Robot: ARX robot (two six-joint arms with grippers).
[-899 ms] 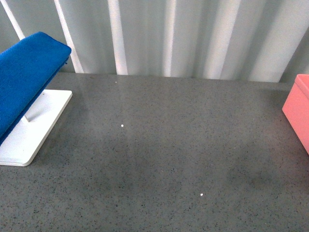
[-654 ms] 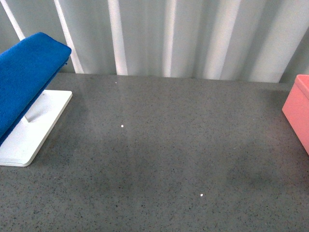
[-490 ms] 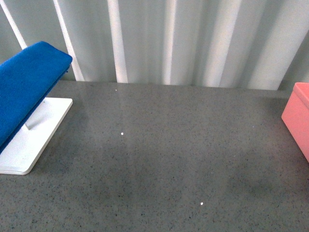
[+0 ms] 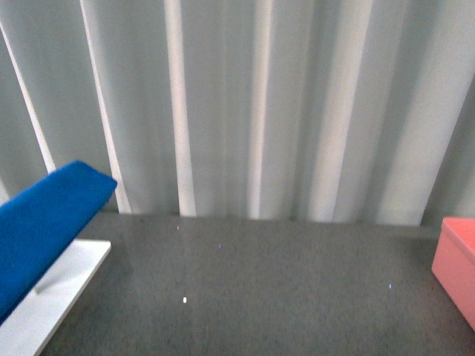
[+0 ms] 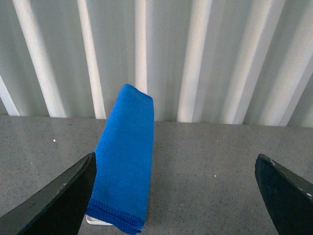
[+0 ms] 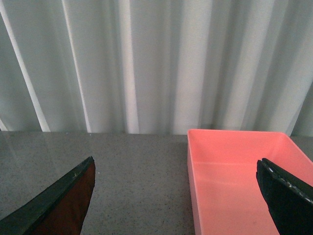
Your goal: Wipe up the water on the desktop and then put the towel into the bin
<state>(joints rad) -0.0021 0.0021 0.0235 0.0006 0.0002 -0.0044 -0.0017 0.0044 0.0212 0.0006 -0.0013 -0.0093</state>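
The blue towel [image 4: 44,222] hangs folded over a rack at the left of the front view; it also shows in the left wrist view [image 5: 124,156], draped ahead of my left gripper [image 5: 178,196]. That gripper is open and empty, with the towel near one fingertip [image 5: 63,200]. The dark grey desktop [image 4: 282,282] fills the lower front view; I see no clear puddle on it. The pink bin [image 4: 456,267] is at the right edge. In the right wrist view the bin [image 6: 244,181] is empty, and my right gripper [image 6: 178,196] is open above its near wall.
The rack's white flat base [image 4: 44,304] lies under the towel at the left. A pale pleated curtain [image 4: 260,104] hangs behind the desktop's far edge. Neither arm shows in the front view.
The front view has tilted upward: the curtain fills more of the picture and the desktop, rack and bin have slid down. The towel still hangs on the rack.
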